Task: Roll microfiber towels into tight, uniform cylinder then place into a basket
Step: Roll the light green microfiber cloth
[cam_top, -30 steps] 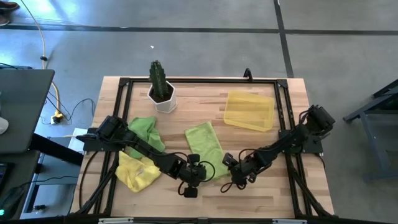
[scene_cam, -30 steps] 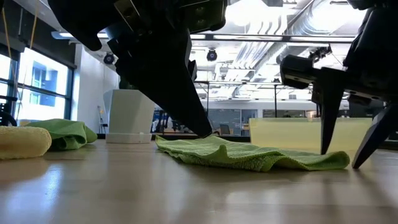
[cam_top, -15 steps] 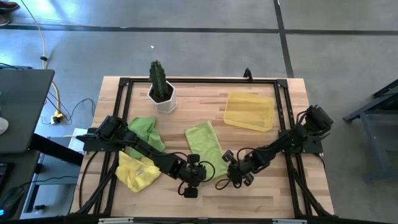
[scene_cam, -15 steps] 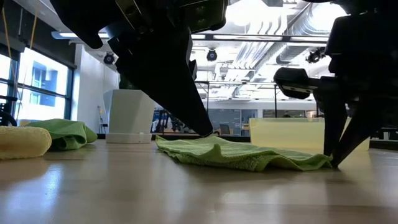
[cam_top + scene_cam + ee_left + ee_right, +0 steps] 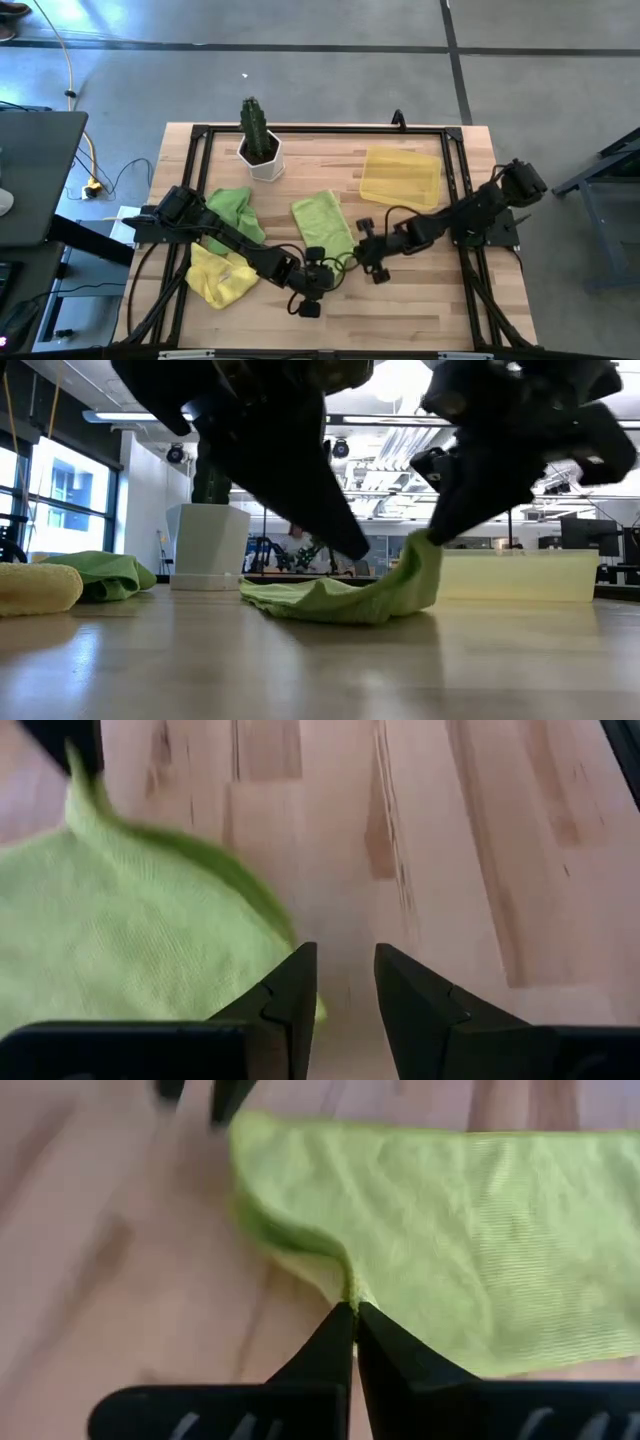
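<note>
At the centre of the high view a lime green towel is spread on the wooden table. Its lower right corner is pinched between the clenched fingers of the right gripper and is seen lifted off the wood in the low view — the rest lies flat. The left gripper is set at the towel's lower edge, its fingers parted with only bare wood visible between them. A second lime green towel is bunched at centre left, and a yellow towel is bunched just below it. The basket is placed at upper right, well apart from the towels. A potted cactus is seen at upper left.
</note>
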